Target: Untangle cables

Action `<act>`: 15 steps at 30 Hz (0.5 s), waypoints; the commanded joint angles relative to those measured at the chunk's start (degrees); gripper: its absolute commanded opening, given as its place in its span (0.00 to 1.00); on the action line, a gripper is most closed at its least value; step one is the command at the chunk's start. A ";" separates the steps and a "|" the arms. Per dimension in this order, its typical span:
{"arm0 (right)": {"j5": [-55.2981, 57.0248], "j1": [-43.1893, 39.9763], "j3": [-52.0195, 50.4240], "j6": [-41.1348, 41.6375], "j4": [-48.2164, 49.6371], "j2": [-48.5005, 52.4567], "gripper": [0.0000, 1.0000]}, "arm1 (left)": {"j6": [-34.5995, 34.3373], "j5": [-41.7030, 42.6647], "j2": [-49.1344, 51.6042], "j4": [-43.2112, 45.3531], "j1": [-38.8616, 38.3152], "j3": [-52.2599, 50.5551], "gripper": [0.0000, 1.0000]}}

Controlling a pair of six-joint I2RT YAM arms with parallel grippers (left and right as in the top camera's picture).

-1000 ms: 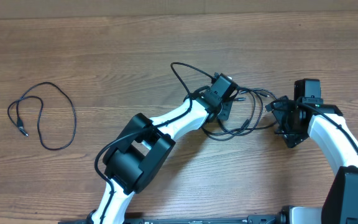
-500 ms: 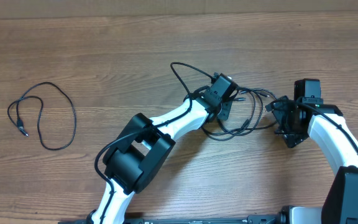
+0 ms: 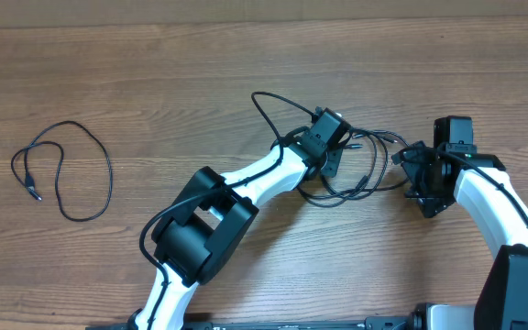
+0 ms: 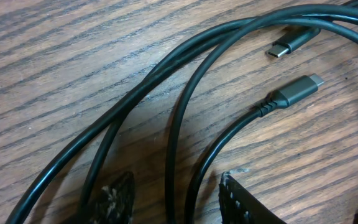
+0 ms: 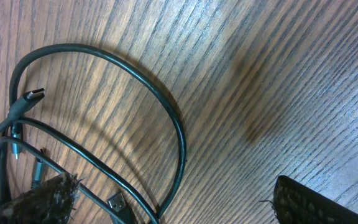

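The counter (image 3: pixel 154 82) is brown board with a fine, straight wood grain. The tangled cables (image 3: pixel 366 167) lie at about 3 o'clock from its middle: thin, smooth, round black cords crossing in overlapping loops. A lone cable (image 3: pixel 108 174) lies well apart at 9 o'clock, curled in an open loop. The left arm (image 3: pixel 246 179), glossy white shell with black joints, reaches up from 6 o'clock to the tangle. The right arm (image 3: pixel 493 197) comes in from 4 o'clock to the tangle's 3 o'clock edge.

In the left wrist view the cords have a dull rubbery sheen. Two end in small flat metal-tipped plugs: one plug (image 4: pixel 289 45) at 1 o'clock, and a second plug (image 4: pixel 296 91) with a ribbed collar just below it. The left jaws stand partly apart, and the dark textured fingertips (image 4: pixel 115 198) show at 6 o'clock. Two cords run through the gap between them, and I cannot tell whether the pads touch either cord.

In the right wrist view one cord (image 5: pixel 135 78) sweeps a wide arc over the grain, ending in a slim plug (image 5: pixel 33 96) at 9 o'clock. A wider metal plug (image 5: pixel 118 203) lies at 7 o'clock. The right jaws are spread wide, with rough-faced fingertips (image 5: pixel 45 194) at 7 and 5 o'clock, gripping nothing. Cords pass close by the 7 o'clock one.
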 commanded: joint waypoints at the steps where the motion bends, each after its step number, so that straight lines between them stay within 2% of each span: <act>1: 0.94 -0.07 0.13 0.04 0.37 0.24 1.00 | 0.48 -0.17 2.23 -1.73 0.02 -1.27 0.45; 15: 0.94 -0.07 0.13 0.04 0.37 0.24 1.00 | 0.48 -0.20 2.23 -1.70 0.04 -1.27 0.44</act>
